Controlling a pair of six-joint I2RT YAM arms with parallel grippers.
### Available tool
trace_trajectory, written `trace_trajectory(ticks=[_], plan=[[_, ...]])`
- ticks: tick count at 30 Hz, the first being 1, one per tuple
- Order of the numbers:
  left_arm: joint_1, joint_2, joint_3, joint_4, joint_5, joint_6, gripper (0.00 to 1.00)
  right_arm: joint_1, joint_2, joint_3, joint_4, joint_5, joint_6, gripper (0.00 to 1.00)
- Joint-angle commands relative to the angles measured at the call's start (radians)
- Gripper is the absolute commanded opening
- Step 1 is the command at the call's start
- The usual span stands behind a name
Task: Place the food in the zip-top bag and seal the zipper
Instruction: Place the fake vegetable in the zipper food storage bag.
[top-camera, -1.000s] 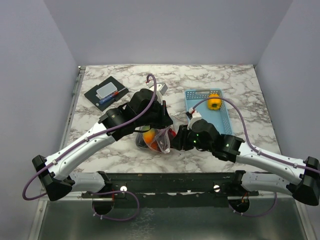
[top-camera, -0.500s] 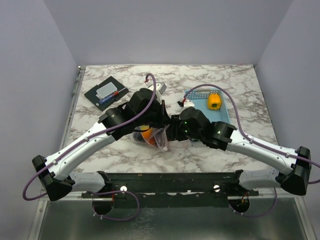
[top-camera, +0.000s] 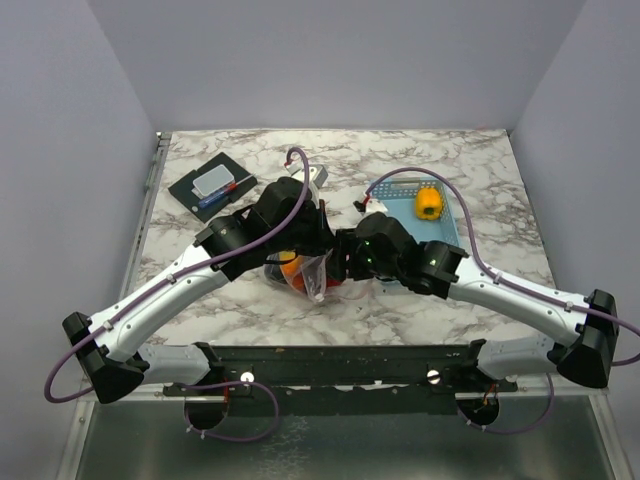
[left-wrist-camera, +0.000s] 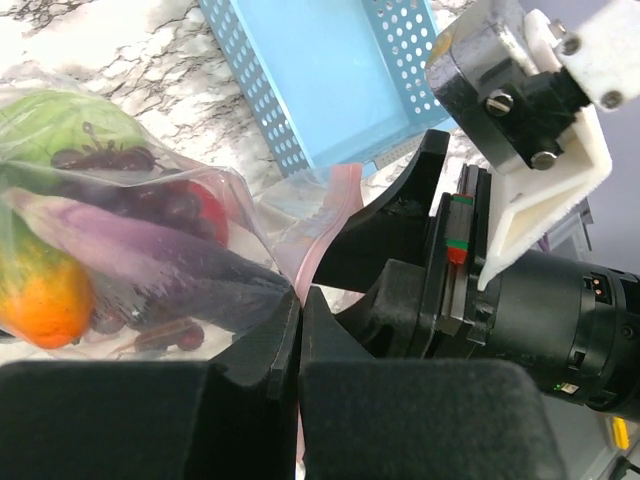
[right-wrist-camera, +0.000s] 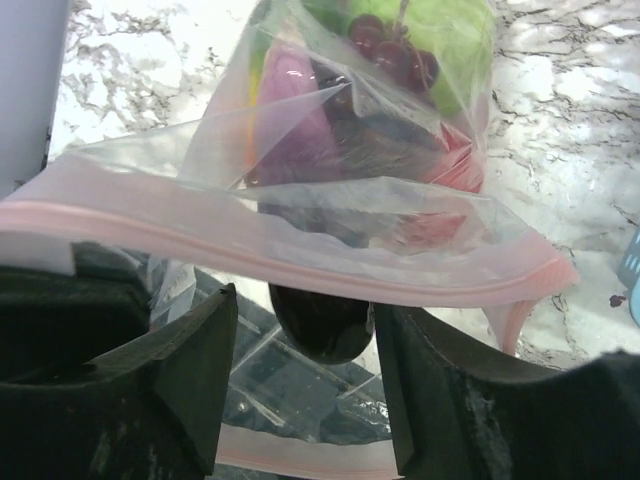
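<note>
At the middle of the marble table (top-camera: 470, 160), I've got the zip-top bag (top-camera: 312, 272) between my 2 arms. My left gripper (left-wrist-camera: 298, 300) is clamped tight, fingers pressed together with no gap, and the bag's pinkish edge runs straight down into that pinch, so I'm holding the bag by its mouth. Through the clear plastic on that side I can see the green cabbage (left-wrist-camera: 60, 120), the dark grapes (left-wrist-camera: 140, 195), a red tomato (left-wrist-camera: 210, 212), a purple eggplant (left-wrist-camera: 150, 262) and the orange pumpkin (left-wrist-camera: 40, 300), all inside.

My right gripper (right-wrist-camera: 305, 335) is right at the mouth from the other side, jaws spread well apart and gripping nothing. The zipper (right-wrist-camera: 250, 255) stretches across in front of my fingertips (right-wrist-camera: 195, 360), and loose plastic sags into the gap between them. The mouth is not pressed shut: its 2 pink edges sit apart in my right wrist view.

Just beyond my right arm sits the light-blue basket (left-wrist-camera: 340, 80), with 1 yellow piece (top-camera: 428, 204) lying in it, outside the bag.
</note>
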Motion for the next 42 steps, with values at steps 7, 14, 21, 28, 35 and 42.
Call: trace_trajectory(ticks=[7, 14, 21, 28, 35, 42], plan=[[-0.021, -0.02, 0.04, 0.092, 0.036, -0.039, 0.0, 0.003, -0.089, -0.013, 0.051, 0.028, -0.005, 0.71], [-0.021, -0.025, 0.047, 0.091, 0.015, -0.038, 0.0, 0.004, -0.182, 0.019, -0.05, 0.09, -0.039, 0.72], [-0.02, -0.026, 0.047, 0.09, -0.017, -0.033, 0.0, 0.003, -0.255, 0.06, -0.223, 0.206, -0.069, 0.71], [-0.019, -0.022, 0.055, 0.09, -0.023, -0.027, 0.0, 0.003, -0.288, 0.1, -0.336, 0.345, -0.105, 0.71], [-0.019, -0.025, 0.059, 0.09, -0.026, -0.016, 0.0, -0.018, -0.18, 0.184, -0.426, 0.411, -0.175, 0.72], [-0.014, -0.026, 0.072, 0.085, -0.031, -0.001, 0.0, -0.162, -0.118, 0.217, -0.39, 0.366, -0.278, 0.72]])
